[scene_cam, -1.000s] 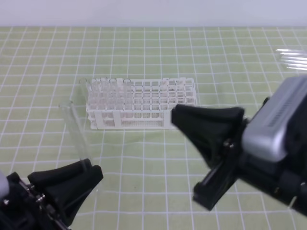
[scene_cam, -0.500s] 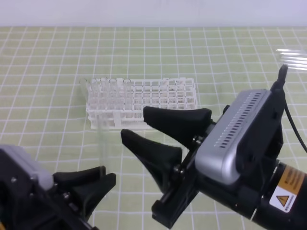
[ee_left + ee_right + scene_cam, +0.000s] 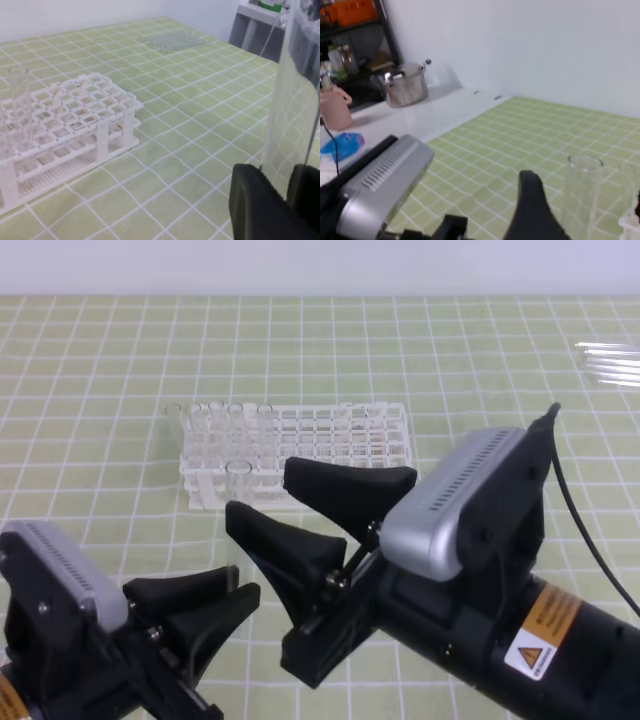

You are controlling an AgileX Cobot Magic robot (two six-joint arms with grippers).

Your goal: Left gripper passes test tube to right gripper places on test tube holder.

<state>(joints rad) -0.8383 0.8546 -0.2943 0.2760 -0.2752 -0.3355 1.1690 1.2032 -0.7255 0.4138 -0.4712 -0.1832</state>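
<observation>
While the test tube is upright and clamped by its lower end in the left gripper, handover judged as not yet made. Pinched between the two black fingers in the left wrist view, tube rising clear above them. Open mouth of the tube seen at about the level of the rack's front edge in the high view, in the air near the white test tube holder but not in it.

Right gripper spread wide, one finger above and one below, tips pointed left toward the upper part of the tube, just beside it. No contact visible; nothing held. In the right wrist view, tube mouth just beyond the near finger.

Left to do, by this reading: close right claw on the glass, release by the left, carry to the holder, lower into a square hole.

Several clear tubes already standing at the holder's left end. More loose tubes lying far right on the green checked mat.

Left arm low at front left, claw angled up and right. Right arm entering from lower right, reaching across toward the middle.
</observation>
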